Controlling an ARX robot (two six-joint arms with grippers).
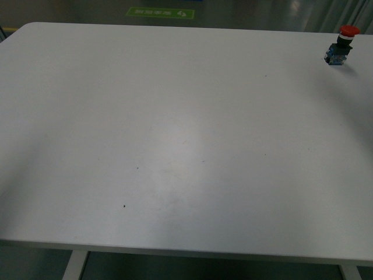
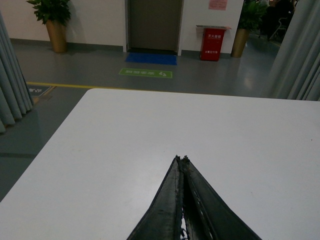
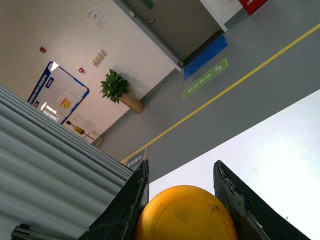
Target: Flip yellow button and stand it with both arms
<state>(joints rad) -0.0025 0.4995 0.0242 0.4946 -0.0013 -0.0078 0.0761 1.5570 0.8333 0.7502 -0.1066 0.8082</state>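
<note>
The right claw [image 3: 181, 170] pinches the yellow button [image 3: 185, 215] by its cap. The left claw [image 2: 181, 159], pressed together, should spread before taking the body.

Big plain white surface [image 1: 175, 134], small push-button with a round red top and a blue and black boxy bottom [image 1: 340, 46] near its far right corner, grey shiny floor [image 1: 262, 14] behind, green floor sign [image 1: 160, 12]
</note>
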